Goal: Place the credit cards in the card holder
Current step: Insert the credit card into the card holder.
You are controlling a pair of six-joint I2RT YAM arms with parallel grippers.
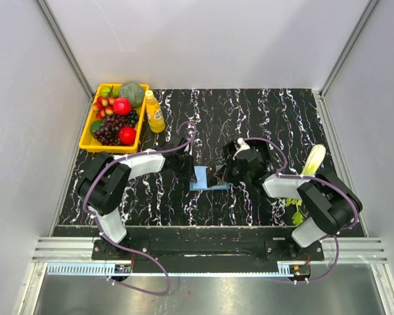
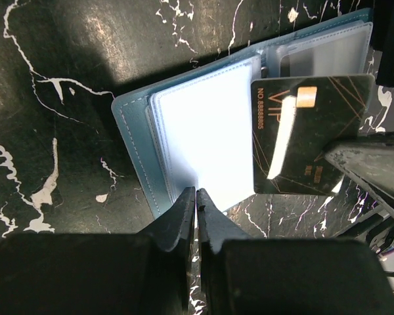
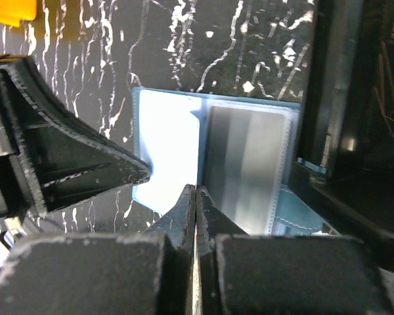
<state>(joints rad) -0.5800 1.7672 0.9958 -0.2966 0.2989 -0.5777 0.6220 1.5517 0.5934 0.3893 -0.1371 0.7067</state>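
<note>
The blue card holder (image 1: 202,177) lies open on the black marbled table between my two grippers. In the left wrist view its clear sleeves (image 2: 203,131) fan out. My left gripper (image 2: 197,191) is shut, its tips pinching the near edge of a sleeve. A dark credit card (image 2: 308,131) marked VIP hangs over the holder's right half, held at its lower right corner by my right gripper (image 1: 220,176). In the right wrist view my right gripper (image 3: 197,189) is shut on that card, seen edge-on. A grey card-like rectangle (image 3: 249,164) sits in a sleeve of the card holder (image 3: 164,144).
A yellow tray (image 1: 87,134) of fruit and an orange bottle (image 1: 154,111) stand at the back left. A black box-like frame (image 3: 354,131) stands close right of the holder. A pale leafy vegetable (image 1: 313,161) lies at the right.
</note>
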